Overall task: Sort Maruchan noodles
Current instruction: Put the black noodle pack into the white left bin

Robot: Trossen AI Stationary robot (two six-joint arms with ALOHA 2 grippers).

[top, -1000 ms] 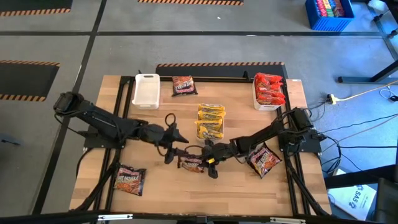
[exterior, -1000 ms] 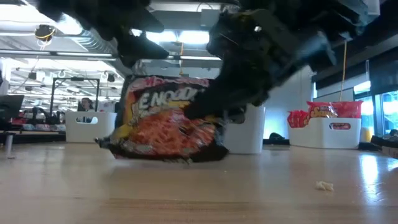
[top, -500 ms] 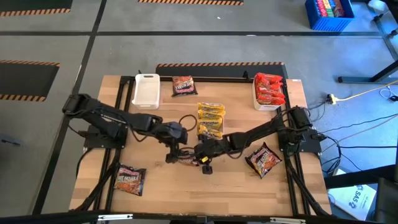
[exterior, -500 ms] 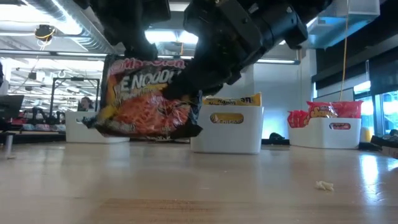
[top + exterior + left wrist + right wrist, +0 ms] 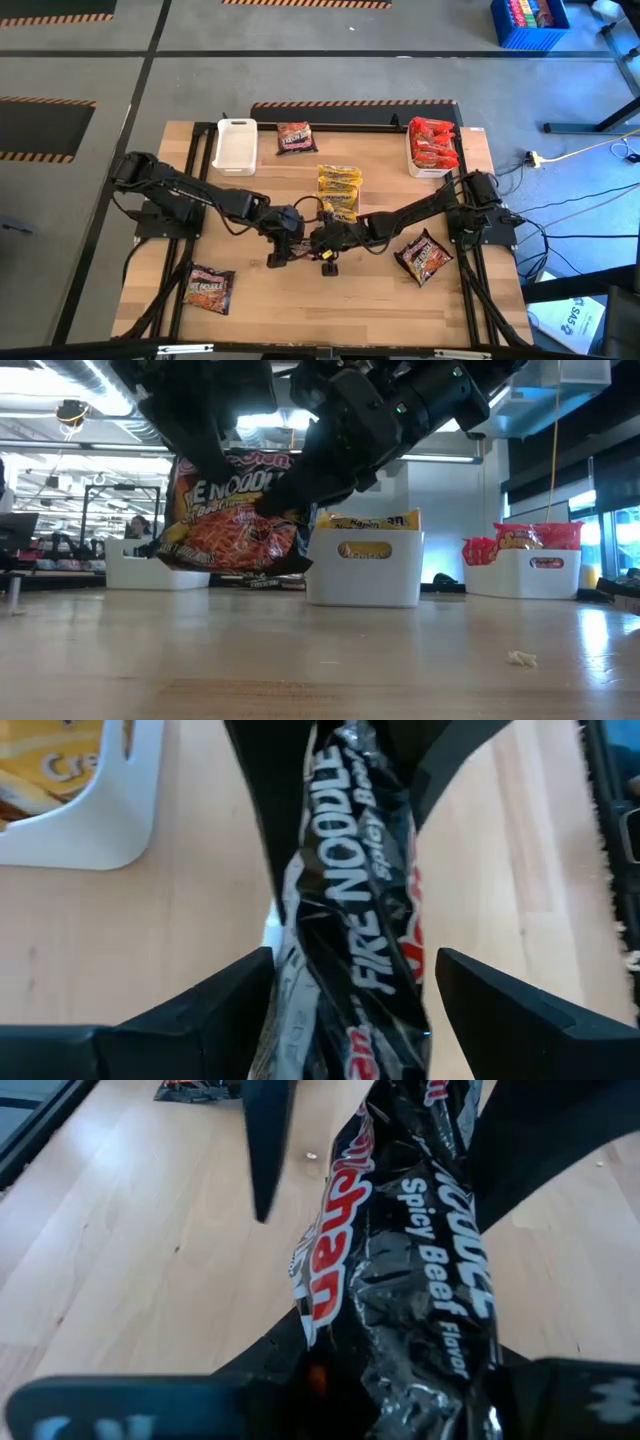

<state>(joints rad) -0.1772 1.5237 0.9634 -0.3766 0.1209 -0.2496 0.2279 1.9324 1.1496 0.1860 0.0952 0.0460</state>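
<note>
Your right gripper [image 5: 318,243] is clamped on a black Fire Noodle packet [image 5: 232,510], holding it clear of the table [image 5: 380,290] near the middle, just in front of the centre tray [image 5: 365,568]. The low view shows the packet hanging upright in the air, label facing the camera, with nothing under it. Your left gripper [image 5: 290,240] is right against it from the other side: fingers [image 5: 210,1000] spread wide, one on each side of the packet [image 5: 350,910], not pinching it as far as the left wrist view shows. In the right wrist view the packet [image 5: 410,1270] fills the frame between that arm's own fingers, "Spicy Beef Flavor" readable. Rest of the noodles: yellow packets [image 5: 339,192] stacked in the centre tray, red packets [image 5: 433,142] piled in the tray at the far right [image 5: 428,172], and the white tray at the far left [image 5: 235,145] looks bare inside. Loose dark packets sit on the table: one beside the far-left tray [image 5: 295,137], one at the near left corner [image 5: 208,287], one near the right arm's base [image 5: 424,257]. There's a small scrap [image 5: 520,657] on the wood near the low camera.
</note>
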